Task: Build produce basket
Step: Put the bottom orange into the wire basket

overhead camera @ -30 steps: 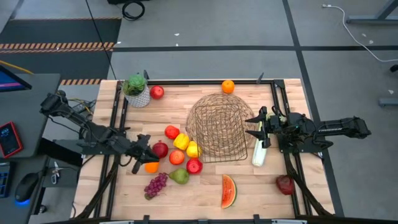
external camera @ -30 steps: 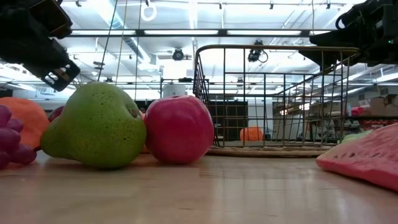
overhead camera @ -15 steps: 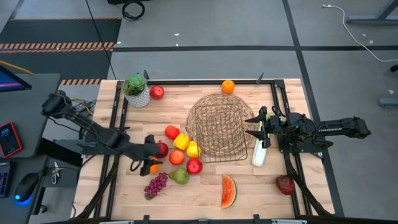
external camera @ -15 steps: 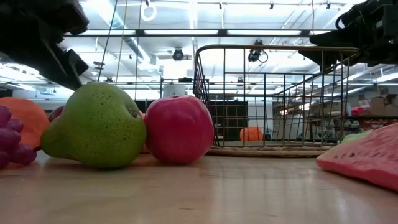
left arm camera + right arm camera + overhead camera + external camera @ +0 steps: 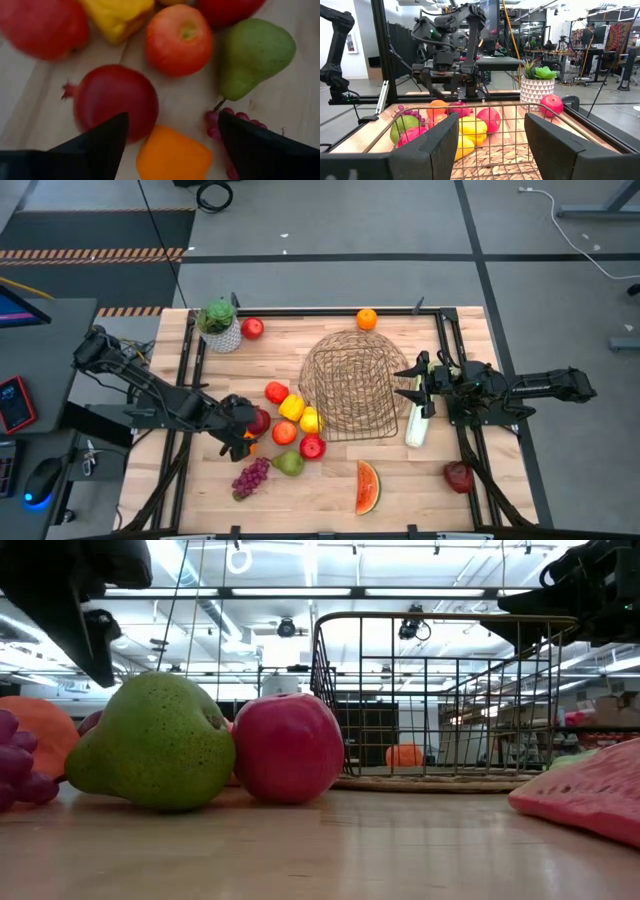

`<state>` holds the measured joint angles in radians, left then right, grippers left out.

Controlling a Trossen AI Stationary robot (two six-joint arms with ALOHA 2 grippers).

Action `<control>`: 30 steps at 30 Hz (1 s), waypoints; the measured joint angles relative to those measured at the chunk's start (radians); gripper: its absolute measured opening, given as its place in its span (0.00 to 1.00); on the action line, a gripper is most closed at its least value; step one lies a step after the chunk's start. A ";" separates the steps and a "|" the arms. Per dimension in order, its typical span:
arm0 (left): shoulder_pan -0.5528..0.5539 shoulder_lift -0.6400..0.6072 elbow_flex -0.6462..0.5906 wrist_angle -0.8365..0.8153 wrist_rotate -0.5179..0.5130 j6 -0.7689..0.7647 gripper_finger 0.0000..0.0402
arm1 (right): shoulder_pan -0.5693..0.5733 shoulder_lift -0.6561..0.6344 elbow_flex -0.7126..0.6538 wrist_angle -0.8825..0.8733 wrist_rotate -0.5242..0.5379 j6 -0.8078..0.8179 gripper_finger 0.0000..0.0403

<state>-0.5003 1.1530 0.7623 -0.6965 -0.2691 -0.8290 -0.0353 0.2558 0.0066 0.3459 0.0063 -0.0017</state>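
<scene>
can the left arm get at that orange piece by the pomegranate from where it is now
Probably yes. The left end effector hangs open right over the orange piece, nothing lying on top. It is tight, though: the pomegranate and grapes crowd either side.

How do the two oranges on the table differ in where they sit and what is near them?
The far orange sits alone behind the basket. The near orange piece lies in the fruit cluster beside the pomegranate, under the left tool, whose fingers are spread. Both rest on the table.
</scene>
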 joint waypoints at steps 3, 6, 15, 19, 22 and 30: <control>0.000 -0.001 0.038 -0.079 0.004 -0.122 0.79 | 0.000 0.000 0.000 0.000 0.000 0.000 0.57; 0.000 -0.001 0.080 -0.162 0.005 -0.293 0.79 | 0.000 0.000 0.000 0.000 0.000 0.000 0.57; -0.005 0.006 0.097 -0.287 0.145 -0.709 0.79 | 0.000 0.000 0.000 0.000 0.000 0.000 0.57; -0.004 0.044 0.097 -0.254 0.204 -0.804 0.79 | 0.000 0.000 0.000 0.000 0.000 0.000 0.57; -0.004 0.097 0.130 -0.236 0.215 -0.817 0.79 | 0.000 0.000 0.000 0.000 0.000 0.000 0.57; 0.011 0.296 0.343 -0.391 0.202 -0.801 0.77 | 0.000 0.000 0.000 0.000 0.000 0.000 0.57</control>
<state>-0.4896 1.4485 1.1049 -1.0876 -0.0668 -1.6301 -0.0349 0.2558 0.0065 0.3461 0.0063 -0.0017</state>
